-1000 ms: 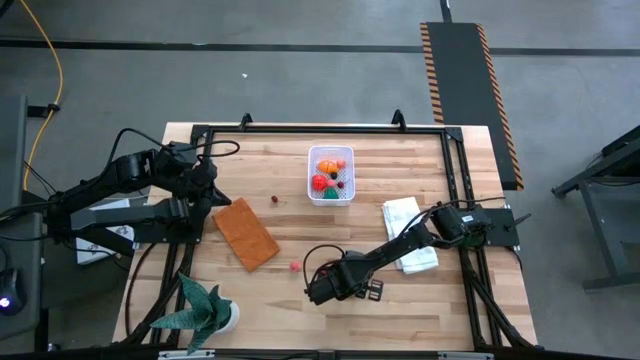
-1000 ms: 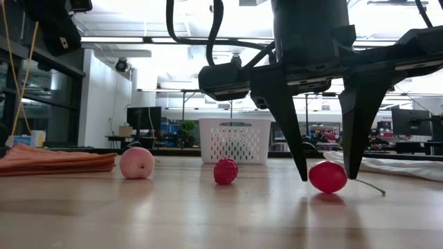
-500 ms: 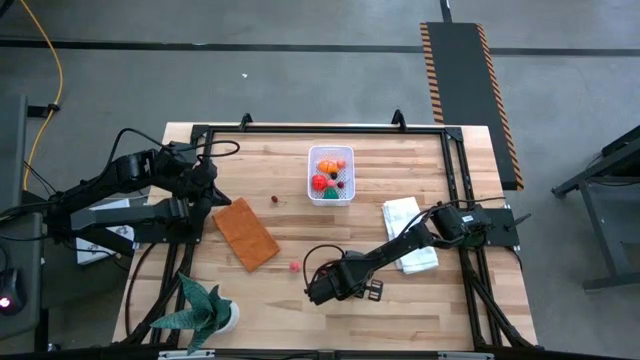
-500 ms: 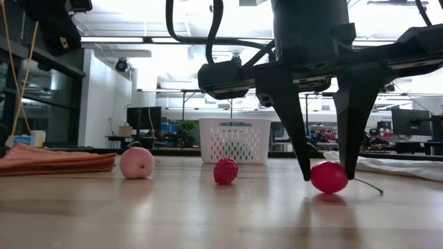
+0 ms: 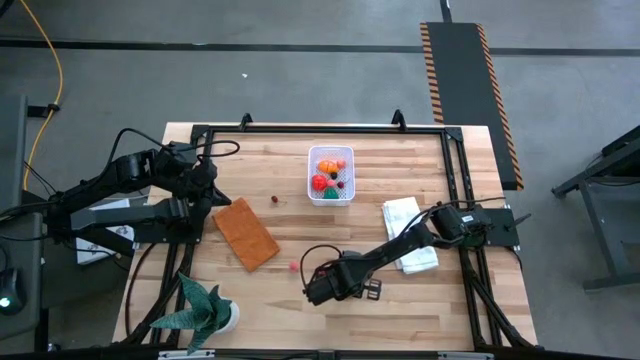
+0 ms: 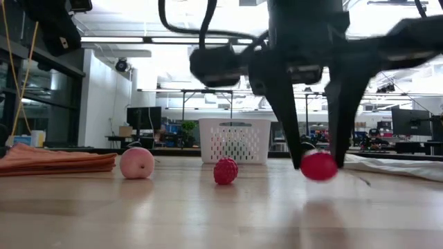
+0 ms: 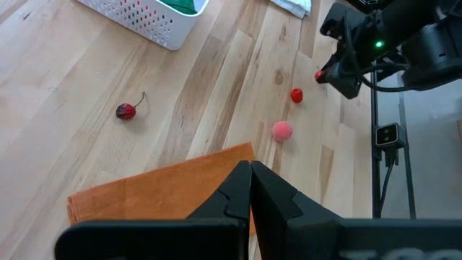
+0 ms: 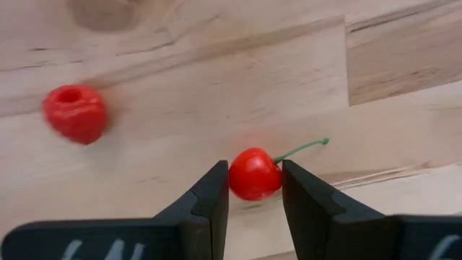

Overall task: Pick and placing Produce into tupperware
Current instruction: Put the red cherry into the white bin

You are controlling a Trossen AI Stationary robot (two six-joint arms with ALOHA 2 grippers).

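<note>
Figure legend. In the lower centre of the high view the right gripper point(image 5: 318, 289) hung low over the table point(image 5: 400, 180). Its fingers point(image 8: 209, 198) pinched a red cherry point(image 8: 253, 174) with a green stem, which the low view showed just clear of the wood, at centre right of that frame. A red raspberry point(image 6: 225, 171) and a pink peach-like ball point(image 6: 137, 163) lay loose on the table to the cherry's left in the low view. A dark cherry point(image 7: 125, 111) lay apart, near the white perforated tub point(image 5: 331, 175) at upper centre of the high view, which already held orange, red and green pieces. The left gripper point(image 7: 250, 189) waited at the left of the table over the orange-brown mat point(image 5: 245, 234), its fingers pressed together on nothing. Risk: the cherry was round and smooth and gripped only at its sides, so a jolt during the carry to the tub could let it slip out and roll away.
</note>
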